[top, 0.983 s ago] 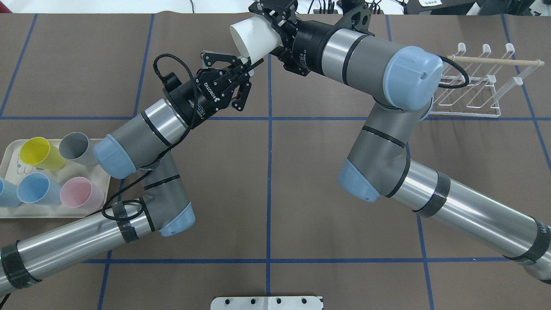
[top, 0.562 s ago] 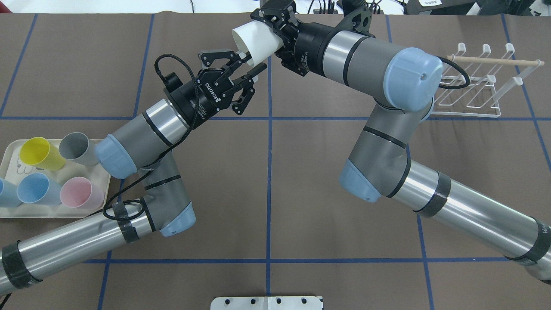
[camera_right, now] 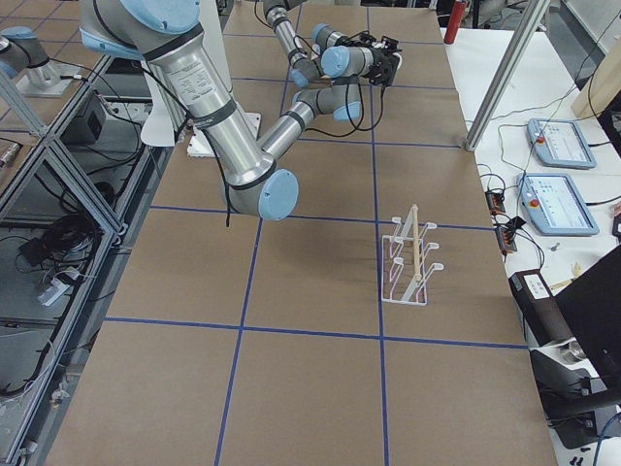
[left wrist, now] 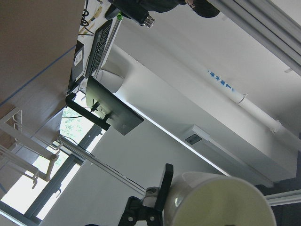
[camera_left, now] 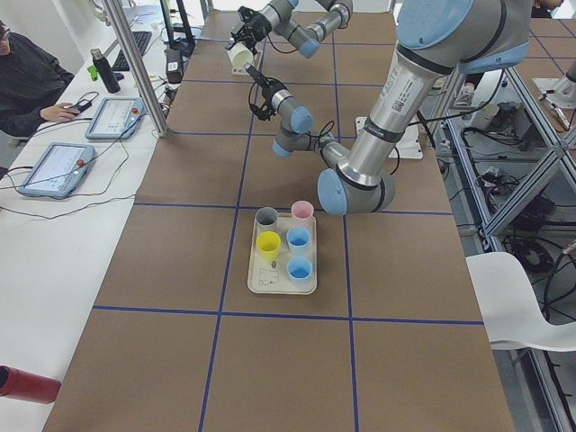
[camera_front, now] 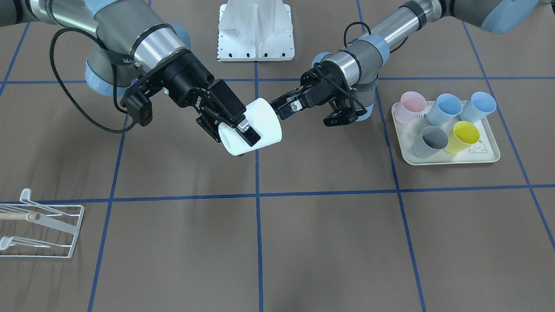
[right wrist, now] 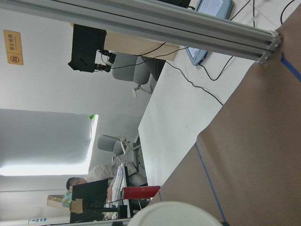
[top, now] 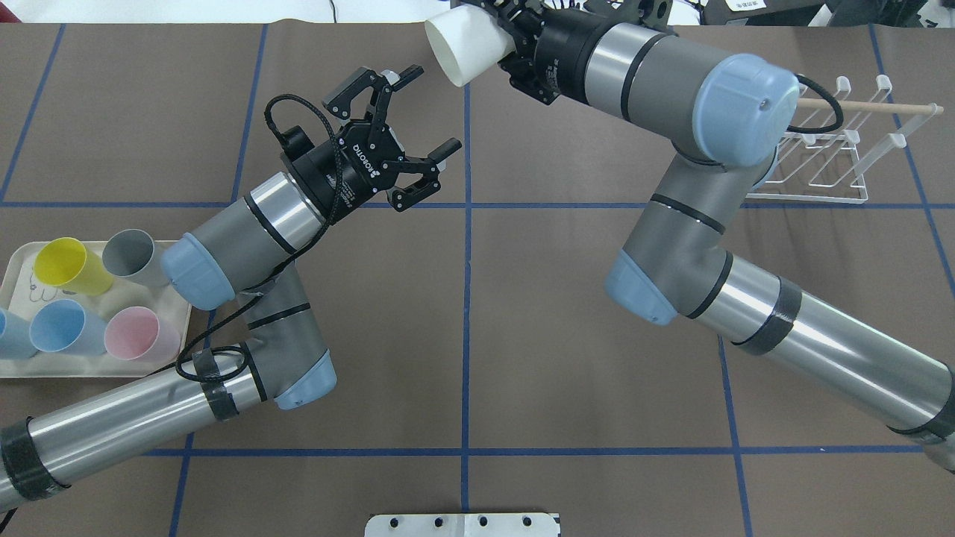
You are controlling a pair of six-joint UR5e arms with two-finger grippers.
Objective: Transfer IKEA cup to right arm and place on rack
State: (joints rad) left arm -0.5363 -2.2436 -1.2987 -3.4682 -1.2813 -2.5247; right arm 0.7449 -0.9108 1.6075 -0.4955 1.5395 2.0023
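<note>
Holding: right end effector (camera_front: 232, 130) clenched on white plastic cup (top: 466, 45), above brown tabletop (top: 522, 335).
Left end effector (top: 429, 110): released, near the cup.

Cream rectangular plastic tray with rabbit print (camera_front: 433, 161) lies on brown table covering with blue tape grid (camera_front: 329, 242), near one table end. Five plastic cups stand in tray, mouths up. Pink cup (camera_front: 411, 106), light-blue cup (camera_front: 446, 108), second light-blue cup (camera_front: 480, 106) line one long edge. Grey cup (camera_front: 431, 141) and yellow cup (camera_front: 463, 136) stand side by side mid-tray. White metal base plate (camera_front: 256, 30) sits at table's long edge.
</note>
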